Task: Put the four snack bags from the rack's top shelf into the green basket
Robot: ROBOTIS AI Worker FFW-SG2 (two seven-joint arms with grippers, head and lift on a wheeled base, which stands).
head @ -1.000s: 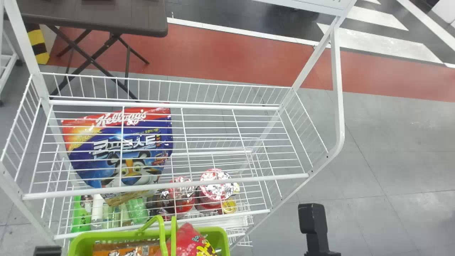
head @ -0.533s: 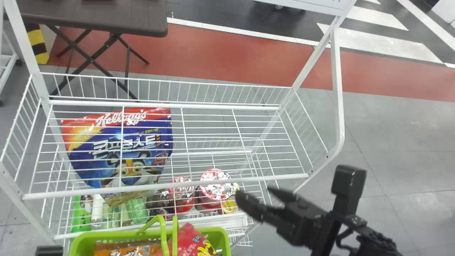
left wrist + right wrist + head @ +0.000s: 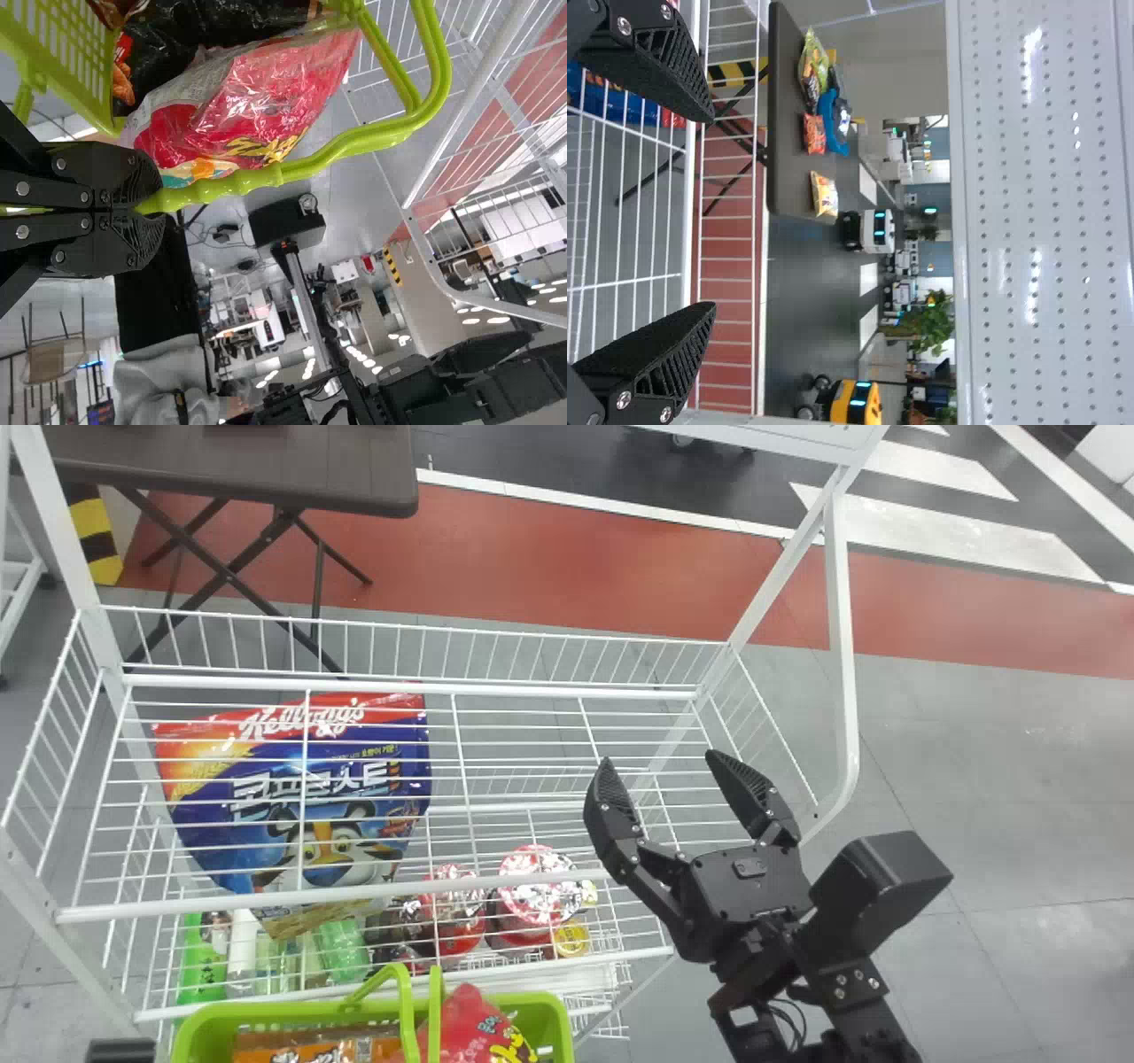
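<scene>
Since the frame half a second earlier, the robot's right gripper (image 3: 659, 760) has swung upward in the head view and now shows against the right end of the wire shelf. It is spread wide, nothing between its fingers, at three o'clock of centre. Grey tiled floor (image 3: 1019, 797) spreads around the rack, crossed by a red floor band (image 3: 567, 558) at twelve o'clock. The white wire rack (image 3: 842, 646) fills the middle. At eleven o'clock stands a dark folding table (image 3: 239, 478); the right wrist view shows small packets on it and a yellow-and-black wheeled robot (image 3: 857, 403) beyond. At seven o'clock is the green basket (image 3: 213, 1019), its handle pinched between the nearly meeting fingers of the left gripper (image 3: 155, 211). A blue cereal bag (image 3: 354, 837) lies at eight o'clock behind the shelf wires. A red snack bag (image 3: 469, 1027) and an orange snack bag (image 3: 310, 1048) sit inside the basket.
</scene>
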